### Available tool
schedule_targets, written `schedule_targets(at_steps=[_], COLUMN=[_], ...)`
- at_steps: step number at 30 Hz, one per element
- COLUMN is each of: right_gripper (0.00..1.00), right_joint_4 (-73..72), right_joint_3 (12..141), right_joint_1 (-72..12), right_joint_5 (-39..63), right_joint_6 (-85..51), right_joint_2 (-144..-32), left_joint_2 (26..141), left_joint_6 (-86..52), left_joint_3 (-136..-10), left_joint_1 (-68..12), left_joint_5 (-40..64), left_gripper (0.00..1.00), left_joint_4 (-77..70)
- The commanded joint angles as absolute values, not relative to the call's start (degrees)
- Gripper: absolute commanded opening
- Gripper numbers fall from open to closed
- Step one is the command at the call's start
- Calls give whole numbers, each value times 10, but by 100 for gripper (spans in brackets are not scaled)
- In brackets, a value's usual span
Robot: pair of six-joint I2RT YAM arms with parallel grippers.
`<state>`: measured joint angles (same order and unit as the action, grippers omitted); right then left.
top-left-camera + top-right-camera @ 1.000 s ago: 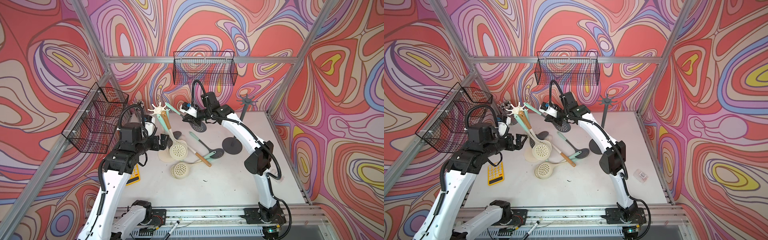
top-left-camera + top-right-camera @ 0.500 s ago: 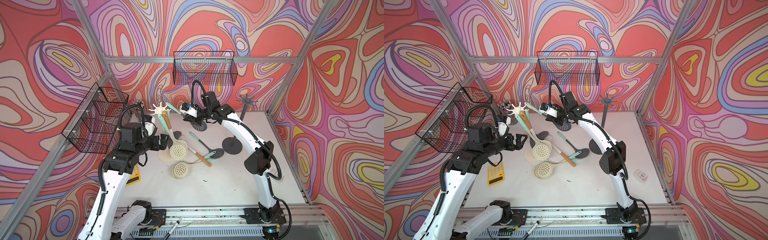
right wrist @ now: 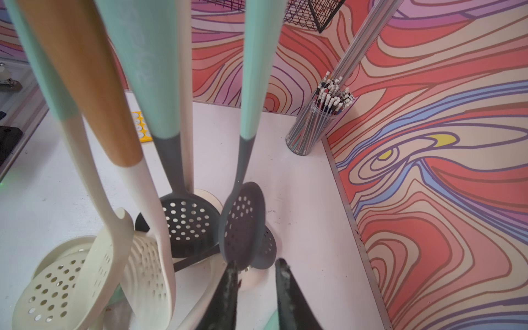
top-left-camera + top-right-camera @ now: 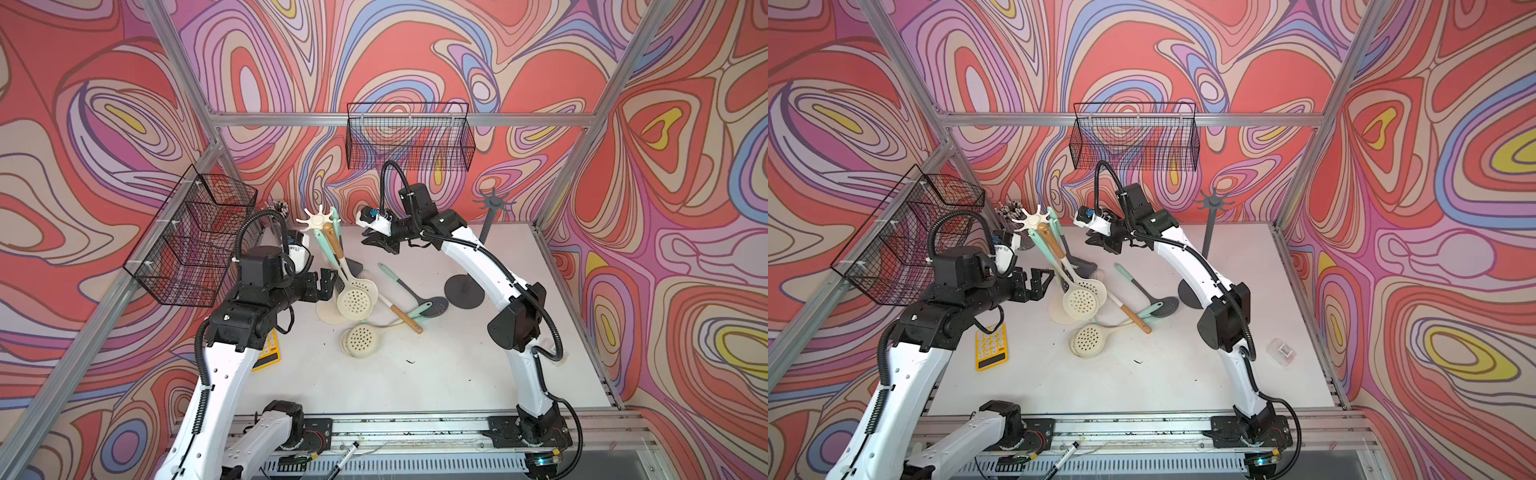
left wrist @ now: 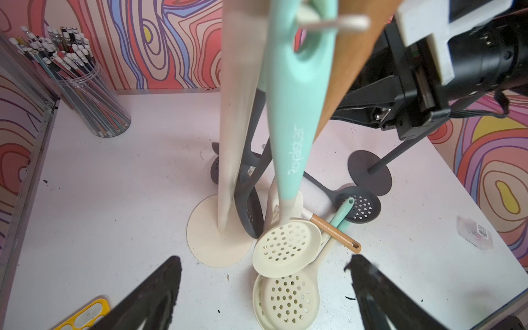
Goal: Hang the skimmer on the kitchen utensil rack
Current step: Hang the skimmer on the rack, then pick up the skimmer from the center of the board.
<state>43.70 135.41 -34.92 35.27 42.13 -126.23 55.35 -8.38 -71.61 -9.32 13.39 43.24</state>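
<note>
**Grey skimmer hangs on cream rack as robot's right gripper stands just apart.** A dark grey skimmer (image 3: 243,225) with a mint-green handle hangs on the cream kitchen utensil rack (image 4: 319,217). In both top views the rack's round base sits near 9 o'clock from the centre of the white table (image 4: 415,395). The skimmer's oval head is pierced with rows of small round holes. It is only partly turned and hangs low by the rack's pole, and the handle widens as it rises.

The right gripper (image 3: 257,264), near 11 o'clock, is high beside the upper handles and clear of them in the top views. Its fingers are a narrow gap apart with nothing between them. The left gripper (image 5: 264,261), near 10 o'clock, is spread wide and holds nothing.

The right wrist frame cuts off the top of the handle, so the prong carrying the skimmer is not shown. From above, the handles bunch together under the rack's star of prongs and cannot be matched to prongs. There the hanging cream skimmers (image 4: 353,301) cover most of the grey head. The left wrist view shows only dark slivers behind the pole. The head's edges are blurred in the right wrist view. Whether it touches the second grey skimmer (image 3: 188,220) beside it cannot be told.
</note>
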Motion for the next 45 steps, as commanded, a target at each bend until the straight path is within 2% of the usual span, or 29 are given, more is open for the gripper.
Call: schedule_targets(at_steps=[1, 6, 14, 19, 27, 38, 45], right_gripper=[26, 31, 45, 52, 62, 65, 60], right_joint_4=[413, 340, 200, 113, 80, 57, 97], right_joint_3=[1362, 1333, 1235, 1122, 955, 754, 682], right_joint_1=[-356, -357, -352, -330, -329, -330, -330], right_joint_5=[377, 379, 331, 296, 193, 52, 11], right_joint_6=[408, 354, 256, 140, 25, -142, -204], right_joint_2=[-1270, -1257, -1208, -1166, -1106, -1035, -997], left_joint_2=[547, 548, 546, 532, 509, 458, 457], left_joint_6=[-83, -84, -86, -82, -94, -132, -145], left_joint_3=[-717, -719, -719, -705, -643, -515, -491], left_joint_1=[-90, -89, -90, -89, -90, -89, -90], left_joint_5=[123, 112, 91, 71, 83, 88, 62], left_gripper=[94, 95, 95, 97, 100, 100, 100], left_joint_4=[438, 446, 460, 465, 447, 382, 369])
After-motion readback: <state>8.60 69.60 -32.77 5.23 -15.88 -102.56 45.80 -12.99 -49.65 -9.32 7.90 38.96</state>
